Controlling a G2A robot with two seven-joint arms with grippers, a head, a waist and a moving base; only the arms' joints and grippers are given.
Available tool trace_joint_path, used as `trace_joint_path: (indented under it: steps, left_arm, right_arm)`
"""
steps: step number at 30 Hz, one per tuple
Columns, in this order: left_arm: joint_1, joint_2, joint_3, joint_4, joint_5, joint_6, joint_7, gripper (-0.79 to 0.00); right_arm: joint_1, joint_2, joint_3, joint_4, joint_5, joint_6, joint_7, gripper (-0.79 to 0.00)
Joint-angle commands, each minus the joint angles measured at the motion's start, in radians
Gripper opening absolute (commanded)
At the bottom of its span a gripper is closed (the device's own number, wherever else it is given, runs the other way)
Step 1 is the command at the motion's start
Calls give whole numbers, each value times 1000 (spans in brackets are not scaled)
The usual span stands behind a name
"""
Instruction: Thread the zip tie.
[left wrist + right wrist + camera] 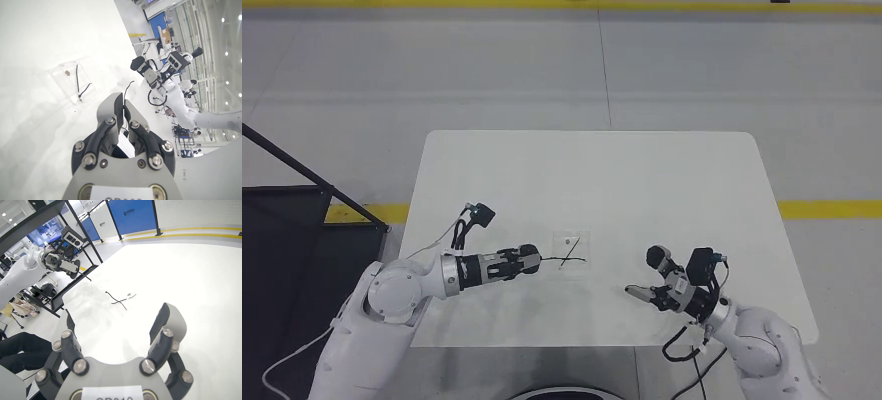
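My left gripper (pixel 538 258) (pixel 123 103) is shut on a thin black zip tie (pixel 127 89), whose free end sticks out past the fingertips. It hovers just beside a small clear plate (pixel 577 240) (pixel 62 75) at the table's middle front. Two more black zip ties (pixel 77 79) (pixel 118 299) lie crossed on that plate. My right gripper (pixel 645 275) (pixel 115 321) is open with nothing in it, low over the table to the plate's right. The right wrist view shows the left gripper (pixel 72 270) farther off with its tie (pixel 86 276).
The white table (pixel 662 180) is bare around the plate. A black frame and dark panel (pixel 282 230) stand off the table's left side. Yellow floor lines (pixel 832 208) run beside it.
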Motion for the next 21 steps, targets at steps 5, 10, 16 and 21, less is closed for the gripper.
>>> trace_joint_path:
  steps: [5,10,16,21]
  left_arm:
    - [4,0,22,-16,18,-1,22,-785]
    - [-6,1,60,-36,93,-19,36,-785]
    - [1,5,83,-48,129,-54,52,-785]
    - [4,9,91,-55,127,-69,54,-785]
  right_arm:
    - [18,3,-53,22,71,-104,49,0]
    - [138,17,-191,125,427,-179,245,0]
    - [301,63,-326,231,873,-140,591,0]
    - [354,96,-393,265,934,-124,607,0]
